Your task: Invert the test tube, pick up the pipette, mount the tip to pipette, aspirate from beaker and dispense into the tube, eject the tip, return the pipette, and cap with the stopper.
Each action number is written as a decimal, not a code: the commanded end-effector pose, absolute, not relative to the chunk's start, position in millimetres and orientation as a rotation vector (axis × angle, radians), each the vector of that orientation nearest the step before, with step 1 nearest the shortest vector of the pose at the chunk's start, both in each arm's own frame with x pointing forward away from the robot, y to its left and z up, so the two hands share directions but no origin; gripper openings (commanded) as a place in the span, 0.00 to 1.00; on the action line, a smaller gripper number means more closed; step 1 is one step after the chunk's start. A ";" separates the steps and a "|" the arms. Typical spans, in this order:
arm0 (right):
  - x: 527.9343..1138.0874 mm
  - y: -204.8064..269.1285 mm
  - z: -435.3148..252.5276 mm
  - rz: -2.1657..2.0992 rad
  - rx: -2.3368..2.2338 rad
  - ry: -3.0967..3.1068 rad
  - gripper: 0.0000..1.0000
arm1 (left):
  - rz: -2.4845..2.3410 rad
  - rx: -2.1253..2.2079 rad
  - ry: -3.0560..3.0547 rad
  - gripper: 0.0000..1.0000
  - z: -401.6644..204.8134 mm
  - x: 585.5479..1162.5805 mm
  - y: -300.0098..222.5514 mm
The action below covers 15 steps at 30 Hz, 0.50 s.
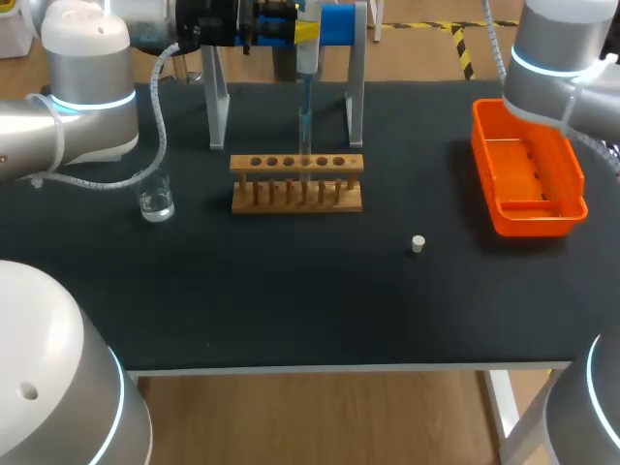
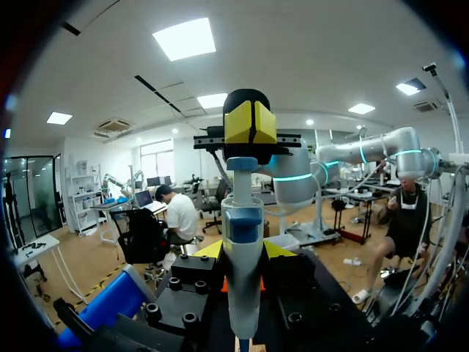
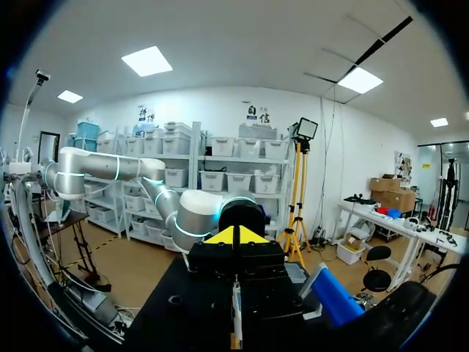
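Two-sided clamp on the pipette (image 2: pixel 242 293) from the left gripper (image 2: pixel 242 249), one yellow fingertip (image 2: pixel 208 251) pressed to each flank of the white body, the whole thing upright at the far side of the black table (image 1: pixel 291 310), between the legs of a metal stand (image 1: pixel 215 107). Directly atop the pipette's plunger end, the right gripper (image 3: pixel 234 236), tips shut flat against each other. Below, the pipette's thin tip down at a middle hole of the wooden rack (image 1: pixel 296 199). Left of the rack and well apart from it, a glass beaker (image 1: pixel 156 201) with clear liquid. Nearer the front edge, alone on the dark surface, a small white stopper (image 1: pixel 418 243). Off to the right, an orange tray (image 1: pixel 538 225), near the right arm (image 1: pixel 547 68).
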State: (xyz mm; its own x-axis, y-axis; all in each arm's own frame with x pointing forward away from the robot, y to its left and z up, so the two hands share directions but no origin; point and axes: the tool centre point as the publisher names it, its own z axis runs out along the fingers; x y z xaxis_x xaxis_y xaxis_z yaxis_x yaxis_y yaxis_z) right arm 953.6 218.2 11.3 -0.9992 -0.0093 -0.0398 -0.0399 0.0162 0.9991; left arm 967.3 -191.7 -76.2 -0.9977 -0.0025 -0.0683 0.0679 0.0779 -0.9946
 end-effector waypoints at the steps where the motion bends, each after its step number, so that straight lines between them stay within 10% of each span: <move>1: 955.7 224.8 9.0 2.197 -0.054 2.231 0.00 | -2.098 0.071 2.269 0.00 -75.9 967.9 -191.3; 15: 954.8 233.7 1.7 2.200 -0.051 2.260 0.00 | -2.098 0.071 2.269 0.00 -75.9 967.9 -191.3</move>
